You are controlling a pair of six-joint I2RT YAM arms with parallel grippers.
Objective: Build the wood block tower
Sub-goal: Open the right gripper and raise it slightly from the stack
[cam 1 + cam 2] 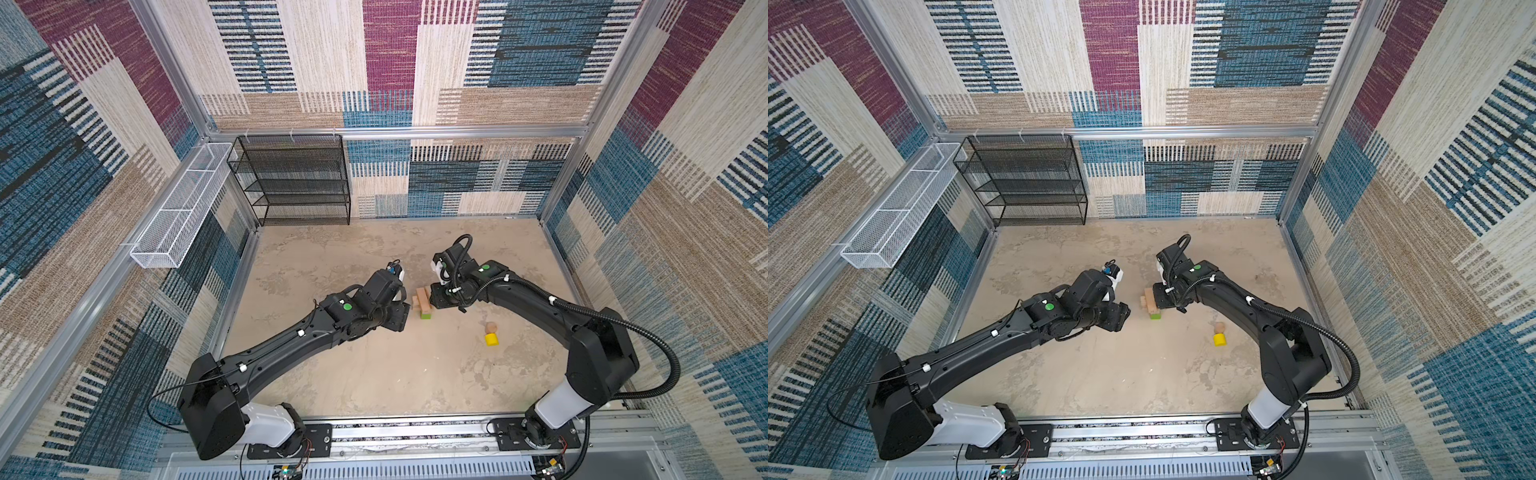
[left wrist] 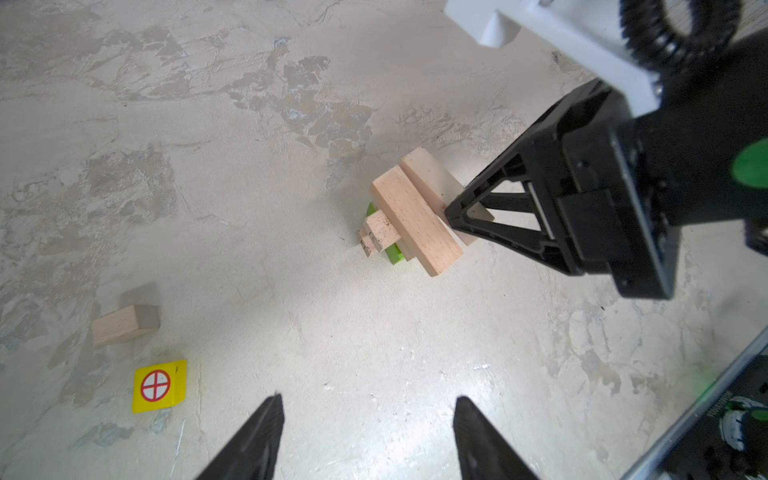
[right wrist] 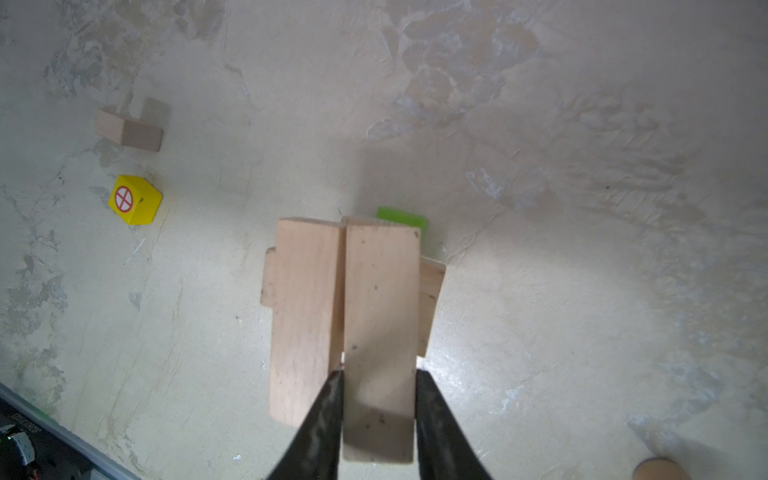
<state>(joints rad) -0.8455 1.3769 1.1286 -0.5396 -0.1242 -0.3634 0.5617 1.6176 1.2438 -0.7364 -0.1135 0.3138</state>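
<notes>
The wood block tower (image 1: 423,305) (image 1: 1151,305) stands mid-table: a green oblong (image 3: 401,218) at the bottom, tan bricks crosswise above, and two tan bricks side by side on top. My right gripper (image 3: 379,372) (image 1: 432,301) is opening around the tan brick (image 3: 380,299), which lies on top beside the other top brick (image 3: 305,311). My left gripper (image 2: 368,401) (image 1: 405,316) hangs open and empty just left of the tower. A red-marked yellow cube (image 2: 159,385) (image 3: 135,199) and a short tan block (image 2: 124,326) lie on the table, hidden under the left arm in both top views.
A yellow cylinder (image 1: 491,339) and a tan round piece (image 1: 491,327) lie right of the tower, in front of the right forearm. A black mesh shelf (image 1: 291,178) stands at the back left, and a white wire basket (image 1: 183,208) hangs on the left wall.
</notes>
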